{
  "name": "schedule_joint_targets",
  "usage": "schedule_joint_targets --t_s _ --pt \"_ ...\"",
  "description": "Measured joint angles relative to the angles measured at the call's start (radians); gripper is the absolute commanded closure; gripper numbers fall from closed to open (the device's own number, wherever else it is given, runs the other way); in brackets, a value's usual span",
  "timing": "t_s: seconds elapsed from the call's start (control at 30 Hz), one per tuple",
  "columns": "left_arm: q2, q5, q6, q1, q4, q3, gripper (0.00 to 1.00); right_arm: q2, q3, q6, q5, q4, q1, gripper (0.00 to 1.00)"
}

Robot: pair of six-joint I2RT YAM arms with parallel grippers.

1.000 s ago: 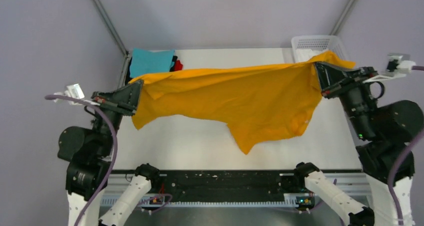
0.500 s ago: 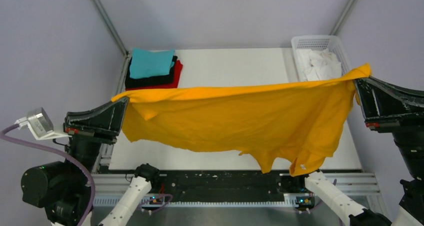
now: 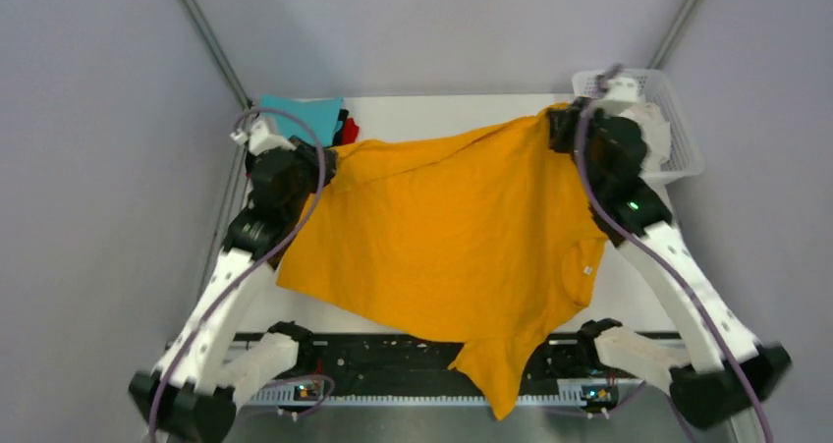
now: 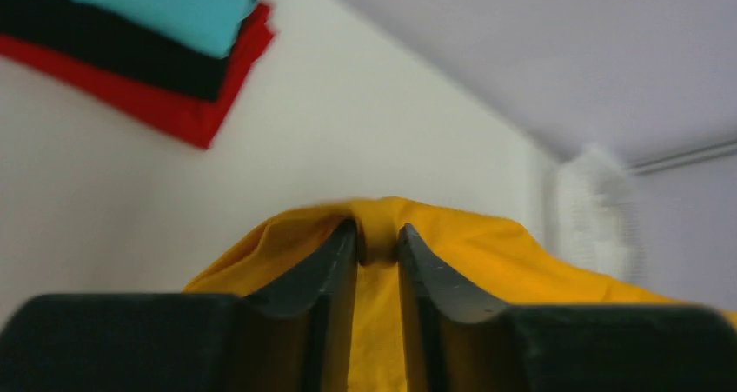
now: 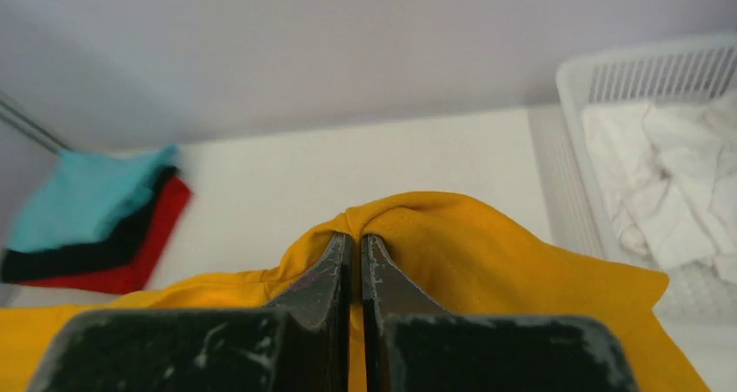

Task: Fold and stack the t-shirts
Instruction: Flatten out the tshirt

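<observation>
Change since half a second ago: both arms, then spread wide at the side edges, now reach in toward the far edge of the bench (image 3: 442, 114). The mustard-orange t-shirt (image 3: 452, 237), then pulled into a taut band across the middle, now runs from the far edge to the near edge.
Left gripper (image 4: 378, 235): near the far left corner, jaws almost closed, a ridge of the orange cloth pinched between them.
Right gripper (image 5: 356, 240): near the far right corner, jaws all but touching, clamped on a raised fold of the same cloth.
Hidden or unclear: from above, the left arm covers part of the folded stack. The left wrist view is blurred. Whether the shirt's middle rests on the bench or hangs just above it cannot be told.
T-shirt appearance: spread broad, lightly creased, a small pale tag near its right edge. Its lowest point hangs over the near edge across the black rail (image 3: 393, 355).
Folded stack: far left corner, teal t-shirt (image 3: 300, 119) on top, black t-shirt (image 4: 113, 49) beneath, red t-shirt (image 4: 174, 105) at the bottom.
Basket (image 3: 683, 138): far right corner, holding crumpled white cloth (image 5: 660, 175).
</observation>
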Motion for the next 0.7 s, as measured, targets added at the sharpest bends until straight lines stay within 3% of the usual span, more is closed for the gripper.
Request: schedule_joint_targets --t_s 0.07,0.1,0.2,0.3,0.37,0.5,0.7 --pt "0.183 -0.027 -0.013 0.023 0.001 -0.018 0.10 0.172 -0.085 -0.010 0.029 0.079 -0.019 0.82" --pt "0.293 -0.023 -0.026 0.044 0.001 -0.020 0.02 0.279 -0.108 -0.010 0.021 0.113 -0.032 0.61" --pt "0.537 0.026 -0.045 0.110 0.000 -0.023 0.01 0.588 -0.111 0.006 -0.004 0.173 -0.083 0.29" --pt "0.684 0.069 -0.047 0.154 -0.018 -0.021 0.01 0.827 -0.057 0.021 -0.014 0.164 -0.112 0.08" --pt "0.715 0.089 -0.047 0.160 -0.035 -0.010 0.01 0.897 -0.032 0.032 -0.017 0.150 -0.121 0.03" --pt "0.718 0.133 -0.043 0.158 -0.021 0.033 0.01 0.888 -0.019 0.060 -0.027 0.159 -0.121 0.01" --pt "0.729 0.222 -0.038 0.157 0.014 0.035 0.01 0.706 -0.115 0.115 -0.094 0.175 -0.106 0.01"
